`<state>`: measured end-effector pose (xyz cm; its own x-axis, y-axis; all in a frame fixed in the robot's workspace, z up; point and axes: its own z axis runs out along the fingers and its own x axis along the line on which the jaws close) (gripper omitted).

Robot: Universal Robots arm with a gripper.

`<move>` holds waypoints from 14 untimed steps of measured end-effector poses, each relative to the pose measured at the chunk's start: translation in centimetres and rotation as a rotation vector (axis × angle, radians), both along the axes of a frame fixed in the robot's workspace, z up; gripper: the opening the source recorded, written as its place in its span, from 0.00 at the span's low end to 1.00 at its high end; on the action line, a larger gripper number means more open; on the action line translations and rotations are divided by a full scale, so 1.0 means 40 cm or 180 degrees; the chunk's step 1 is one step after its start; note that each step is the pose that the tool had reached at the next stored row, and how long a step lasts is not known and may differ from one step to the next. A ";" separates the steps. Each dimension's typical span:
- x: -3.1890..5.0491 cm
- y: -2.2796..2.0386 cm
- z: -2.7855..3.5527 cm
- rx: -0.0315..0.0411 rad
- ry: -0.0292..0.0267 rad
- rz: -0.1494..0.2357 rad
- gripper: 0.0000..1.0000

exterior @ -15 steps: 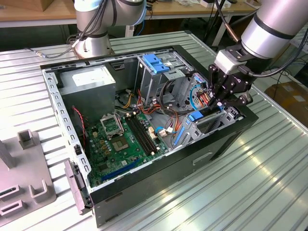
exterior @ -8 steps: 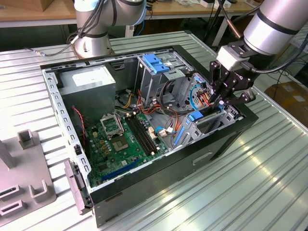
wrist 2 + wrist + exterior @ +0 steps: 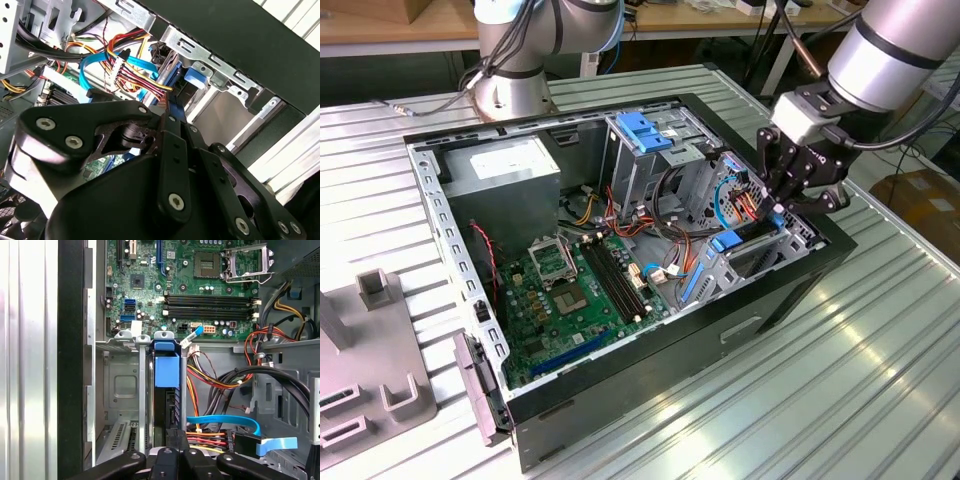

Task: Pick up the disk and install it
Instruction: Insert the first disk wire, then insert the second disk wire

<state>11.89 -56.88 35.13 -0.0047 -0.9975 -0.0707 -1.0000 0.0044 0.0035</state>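
**Op A:** What's closest to my wrist cameras?

**Op B:** The gripper [image 3: 170, 460]. In the first wrist view I see its black fingers [image 3: 165, 456] closed on the edge of the disk [image 3: 166, 390], which stands on edge in a slot of the metal drive bay [image 3: 120, 385], its blue rail end toward the motherboard [image 3: 200, 285].

**Op A:** And in the exterior view?

**Op B:** There the gripper [image 3: 782, 205] hangs over the computer case [image 3: 650, 400], at the corner toward the exterior view's right, down among coloured cables [image 3: 745, 200]. Beyond it I see the blue latch [image 3: 642, 132] on the tall cage, then the grey power supply [image 3: 505, 175], and farthest, a second arm's base [image 3: 510, 90] on the table [image 3: 880, 370]
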 end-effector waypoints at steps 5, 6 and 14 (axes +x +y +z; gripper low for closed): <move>0.000 0.000 0.003 0.0000 0.0000 0.0000 0.10; 0.000 0.000 0.003 0.0000 0.0000 0.0000 0.10; 0.000 0.000 0.025 0.0000 0.0007 0.0000 0.10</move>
<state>11.90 -56.88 36.13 -0.0048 -0.9975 -0.0706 -1.0000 0.0044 0.0056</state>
